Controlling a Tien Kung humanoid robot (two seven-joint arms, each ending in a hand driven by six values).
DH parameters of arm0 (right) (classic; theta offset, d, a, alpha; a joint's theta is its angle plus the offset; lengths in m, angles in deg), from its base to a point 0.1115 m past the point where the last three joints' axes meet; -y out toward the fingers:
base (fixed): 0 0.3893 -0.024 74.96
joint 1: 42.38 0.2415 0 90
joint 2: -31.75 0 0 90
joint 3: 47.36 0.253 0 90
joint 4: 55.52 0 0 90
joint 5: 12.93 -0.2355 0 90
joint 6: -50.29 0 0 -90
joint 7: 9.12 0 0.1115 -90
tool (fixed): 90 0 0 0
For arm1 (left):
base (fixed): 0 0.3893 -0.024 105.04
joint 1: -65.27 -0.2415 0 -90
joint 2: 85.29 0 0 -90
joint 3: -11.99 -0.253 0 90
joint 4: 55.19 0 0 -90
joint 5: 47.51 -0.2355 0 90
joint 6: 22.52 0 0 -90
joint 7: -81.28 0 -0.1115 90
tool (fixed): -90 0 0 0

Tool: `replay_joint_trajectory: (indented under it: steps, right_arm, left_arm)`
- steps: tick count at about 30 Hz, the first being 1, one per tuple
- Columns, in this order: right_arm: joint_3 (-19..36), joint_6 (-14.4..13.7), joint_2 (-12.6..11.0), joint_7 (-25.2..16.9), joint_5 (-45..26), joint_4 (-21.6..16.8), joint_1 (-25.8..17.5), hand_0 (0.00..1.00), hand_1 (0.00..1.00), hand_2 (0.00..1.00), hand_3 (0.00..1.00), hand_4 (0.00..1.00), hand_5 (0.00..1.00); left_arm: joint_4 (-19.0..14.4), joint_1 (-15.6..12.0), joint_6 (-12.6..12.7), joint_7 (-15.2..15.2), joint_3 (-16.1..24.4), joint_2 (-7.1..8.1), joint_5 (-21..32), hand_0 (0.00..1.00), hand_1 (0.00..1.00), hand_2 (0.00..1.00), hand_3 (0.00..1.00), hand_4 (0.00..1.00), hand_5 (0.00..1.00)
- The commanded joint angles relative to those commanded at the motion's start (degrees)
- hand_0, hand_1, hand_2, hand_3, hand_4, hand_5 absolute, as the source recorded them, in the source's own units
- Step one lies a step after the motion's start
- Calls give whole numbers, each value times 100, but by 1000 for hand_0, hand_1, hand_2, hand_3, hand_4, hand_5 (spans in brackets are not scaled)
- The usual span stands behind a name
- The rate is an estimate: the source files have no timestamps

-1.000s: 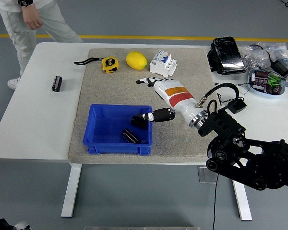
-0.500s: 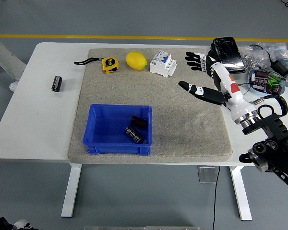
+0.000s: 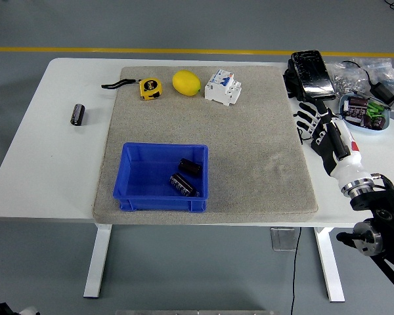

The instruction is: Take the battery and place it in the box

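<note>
Right hand [image 3: 323, 126] at right side of frame, over the white table [image 3: 46, 164] just past the right edge of the grey mat [image 3: 249, 138]. Fingers extended and loosely spread, holding nothing. Left arm just in frame at the bottom left corner.

Blue box [image 3: 136, 200] sits lower left of centre, on the mat near its front edge, front wall close to the mat's near border. Two dark batteries inside, both in the box's right half: one battery [image 3: 190, 167] near the back right corner, a second battery [image 3: 182, 184] just in front of it, lying at an angle near the front right wall. Left half of the box floor bare. A third battery [image 3: 77, 114] lies off the mat on the bare table at left of frame, well apart from the box.

Along the mat's far edge, upper centre: yellow tape measure [image 3: 150, 88] with black strap, lemon [image 3: 186, 83], white circuit breaker [image 3: 223, 87], in a row, near each other. Middle and right of the mat open, wide bare stretch between box and hand.

Upper right of frame crowded: black device [image 3: 312, 74], plastic bags, a tray of small parts [image 3: 365, 111], cables, all close behind the hand.
</note>
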Motion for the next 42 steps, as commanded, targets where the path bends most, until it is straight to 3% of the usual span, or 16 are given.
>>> replay_joint_trajectory:
  steps: [9, 17, 42]
  right_arm:
    - [88, -99, 51, -112, -56, 48, -145, 895, 875, 868, 859, 998, 914]
    - [129, -250, 45, -143, -171, 53, -107, 884, 865, 861, 845, 998, 902]
    - [115, -316, 50, -196, -347, 123, -153, 871, 852, 846, 817, 998, 888]
  left_arm:
    - [-25, 24, 20, 46, -155, 7, 101, 740, 734, 792, 616, 620, 510]
    - [-40, 95, 137, 168, -568, 31, 591, 741, 733, 792, 616, 620, 510]
    - [-33, 85, 149, 138, -462, 33, 405, 744, 735, 795, 618, 623, 511]
